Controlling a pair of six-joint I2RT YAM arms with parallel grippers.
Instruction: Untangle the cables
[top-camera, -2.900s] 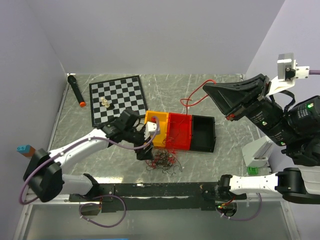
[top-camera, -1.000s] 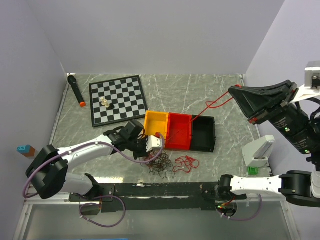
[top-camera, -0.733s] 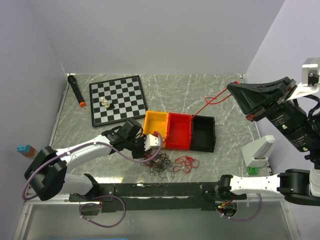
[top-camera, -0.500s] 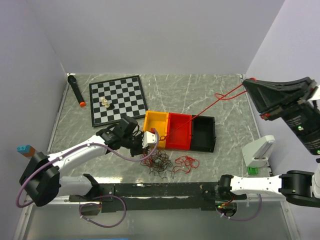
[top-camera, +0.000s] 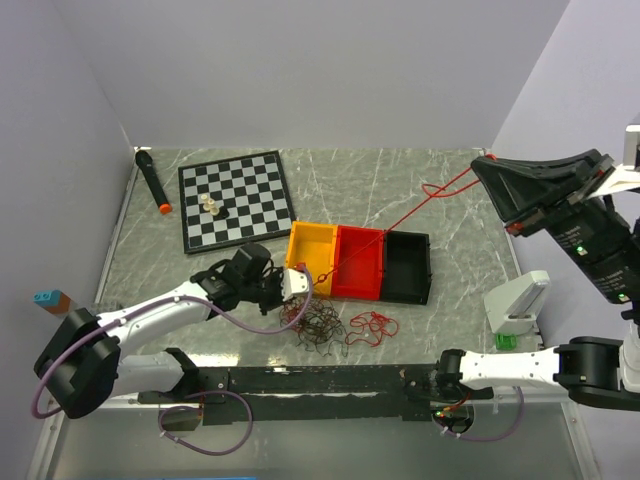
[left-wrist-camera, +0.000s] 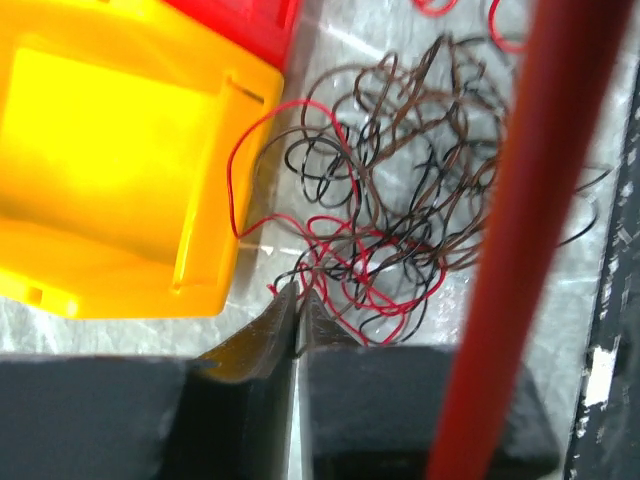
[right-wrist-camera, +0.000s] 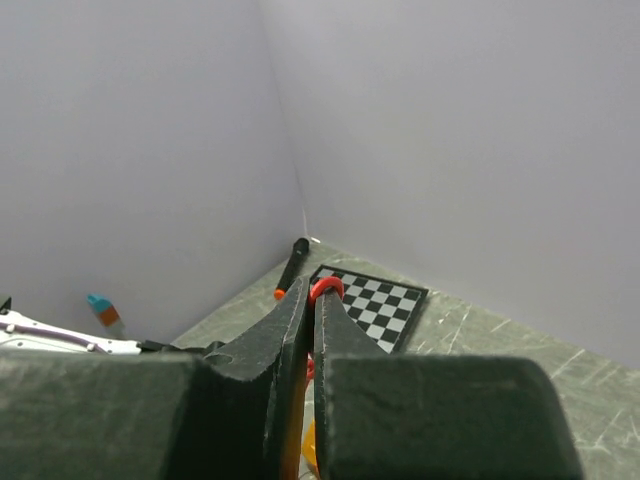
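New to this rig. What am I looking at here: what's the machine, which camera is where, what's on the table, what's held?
Two robot arms with two-finger grippers are bolted at the near edge of the table. The wide picture looks down from above and behind them; the other two come from cameras on each wrist. On it lie a chessboard, a black microphone, a yellow bin, a red bin, a black bin, and a tangle of red and black cables. The right gripper, raised high, pinches one red cable that runs taut down toward the tangle. The left gripper is closed at the tangle's edge; whether it pinches a strand is unclear.
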